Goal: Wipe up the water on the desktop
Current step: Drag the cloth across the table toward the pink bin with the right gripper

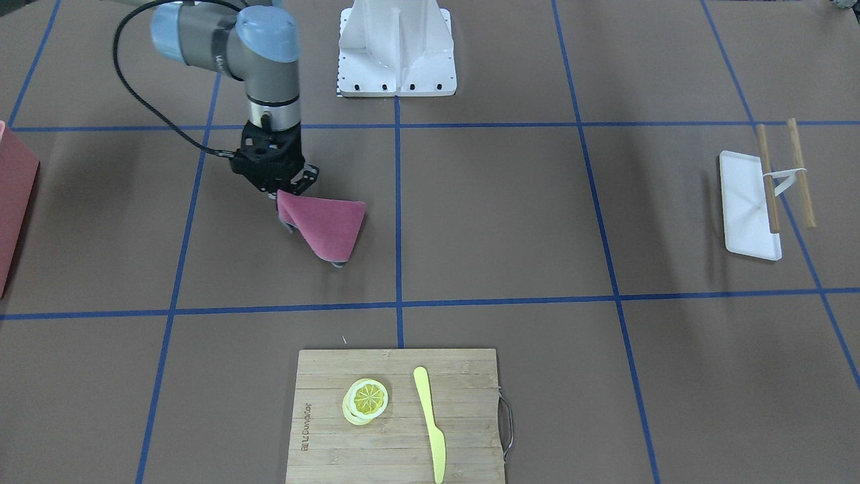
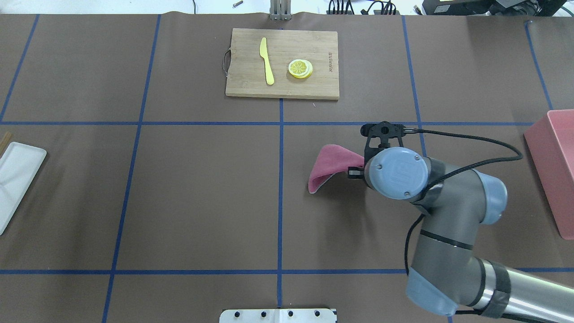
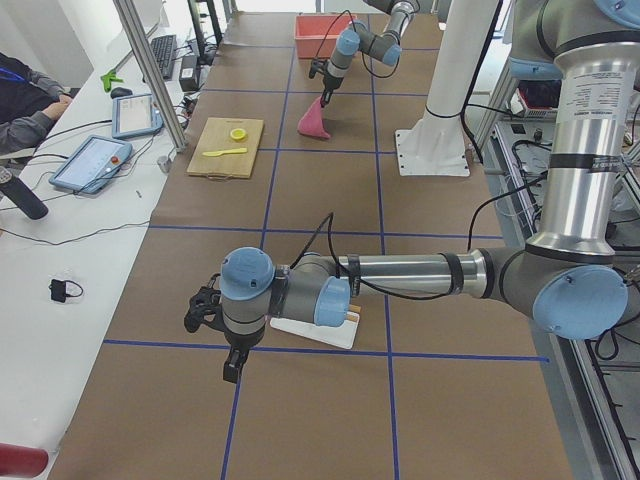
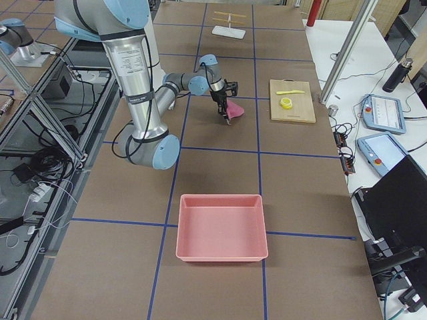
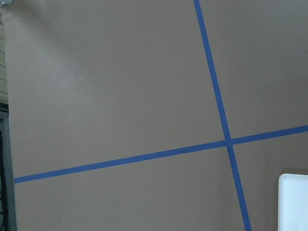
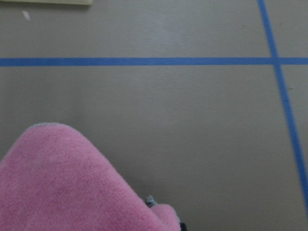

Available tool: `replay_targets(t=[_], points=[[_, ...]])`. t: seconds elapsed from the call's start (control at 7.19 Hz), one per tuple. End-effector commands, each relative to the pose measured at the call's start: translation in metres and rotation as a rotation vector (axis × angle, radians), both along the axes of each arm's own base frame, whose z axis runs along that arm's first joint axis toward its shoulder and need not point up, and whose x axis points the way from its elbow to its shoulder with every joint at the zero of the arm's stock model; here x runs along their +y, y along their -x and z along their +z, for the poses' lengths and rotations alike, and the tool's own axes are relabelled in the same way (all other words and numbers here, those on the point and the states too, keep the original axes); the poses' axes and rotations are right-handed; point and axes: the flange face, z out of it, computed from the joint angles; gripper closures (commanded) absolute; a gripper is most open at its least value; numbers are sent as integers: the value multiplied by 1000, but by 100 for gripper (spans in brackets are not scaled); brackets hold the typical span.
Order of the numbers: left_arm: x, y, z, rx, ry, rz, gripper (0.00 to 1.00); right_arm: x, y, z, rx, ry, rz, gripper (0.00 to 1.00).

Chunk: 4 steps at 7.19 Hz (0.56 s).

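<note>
The desktop (image 1: 504, 215) is a brown surface with blue tape lines; I see no water on it. My right gripper (image 1: 285, 200) is shut on a pink cloth (image 1: 328, 227), which hangs from it with its lower edge at or just above the desktop. The cloth also shows in the overhead view (image 2: 329, 165), in the exterior right view (image 4: 235, 111) and in the right wrist view (image 6: 62, 187). My left gripper (image 3: 232, 366) hangs over the desktop near a white tray (image 3: 312, 330). It shows only in the exterior left view, so I cannot tell if it is open or shut.
A bamboo cutting board (image 1: 322, 403) with lemon slices (image 1: 366, 400) and a yellow knife (image 1: 430, 420) lies at the operators' side. The white tray (image 1: 746, 205) is the base of a stand with two wooden bars. A pink bin (image 2: 554, 166) stands at my far right, and the white arm mount (image 1: 396, 50) behind.
</note>
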Motion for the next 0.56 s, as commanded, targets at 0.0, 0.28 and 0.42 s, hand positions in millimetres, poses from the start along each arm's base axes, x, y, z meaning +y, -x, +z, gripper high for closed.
replay_targets(t=[0.0,0.28,0.42], points=[[-1,0,-1,3,-1,1,2,-12,-83,82,166,-7,-74,100],[-1,0,-1,3,-1,1,2,-30,-147,127,281,-19,-122,100],[-1,0,-1,3,-1,1,2,-43,-167,118,255,-24,-147,100]])
